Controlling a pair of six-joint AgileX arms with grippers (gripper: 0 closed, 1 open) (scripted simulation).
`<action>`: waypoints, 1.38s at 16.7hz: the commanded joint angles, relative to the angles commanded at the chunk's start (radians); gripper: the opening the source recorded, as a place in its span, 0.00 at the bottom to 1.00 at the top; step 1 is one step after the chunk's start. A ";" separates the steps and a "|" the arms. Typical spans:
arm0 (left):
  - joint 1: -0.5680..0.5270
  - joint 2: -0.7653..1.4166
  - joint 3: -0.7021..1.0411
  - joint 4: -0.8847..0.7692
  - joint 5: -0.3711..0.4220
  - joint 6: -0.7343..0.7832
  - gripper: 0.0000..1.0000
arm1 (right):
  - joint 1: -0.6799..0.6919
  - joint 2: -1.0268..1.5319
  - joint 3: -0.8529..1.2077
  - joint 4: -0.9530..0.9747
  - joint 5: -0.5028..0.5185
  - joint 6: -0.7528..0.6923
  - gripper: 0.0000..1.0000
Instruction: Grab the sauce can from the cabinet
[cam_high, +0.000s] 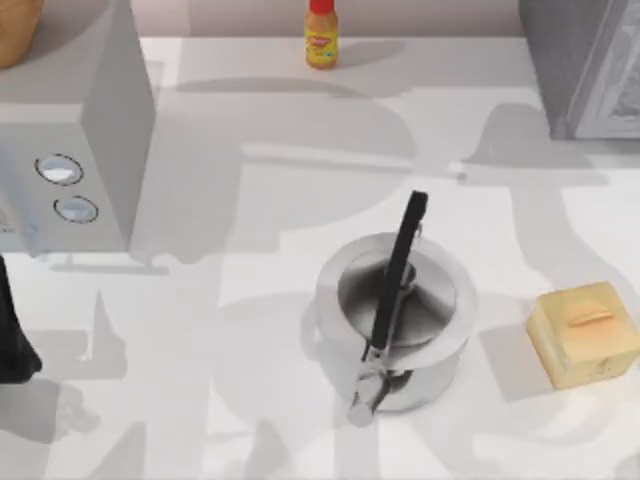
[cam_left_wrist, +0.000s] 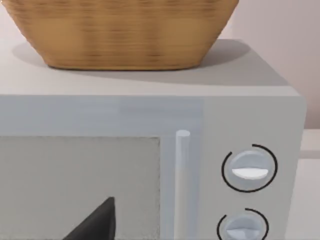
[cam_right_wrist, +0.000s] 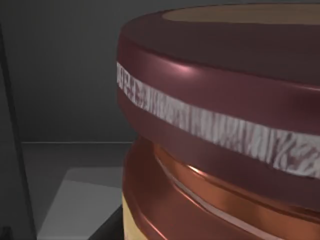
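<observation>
Your right wrist camera sits close against the sauce can (cam_right_wrist: 220, 125) in a dark cabinet interior.

Whether either gripper is clenched or released, you cannot tell. On the worktop (cam_high: 250, 350) stand a steel pot (cam_high: 395, 320), a yellow bottle (cam_high: 321, 35) and a microwave (cam_high: 75, 130); your left arm (cam_high: 15, 330) waits at the left edge, facing the microwave.

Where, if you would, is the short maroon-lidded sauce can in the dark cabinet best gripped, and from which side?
Probably the short maroon-lidded sauce can by its round copper-coloured wall below the lid, jaws level, from the right wrist view's side: it stands upright.
</observation>
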 joint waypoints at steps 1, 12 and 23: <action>0.000 0.000 0.000 0.000 0.000 0.000 1.00 | 0.000 0.000 0.000 0.000 0.000 0.000 0.00; 0.000 0.000 0.000 0.000 0.000 0.000 1.00 | -0.221 -0.406 -0.686 0.249 -0.230 -0.007 0.00; 0.000 0.000 0.000 0.000 0.000 0.000 1.00 | -0.591 -1.116 -1.855 0.695 -0.611 -0.011 0.00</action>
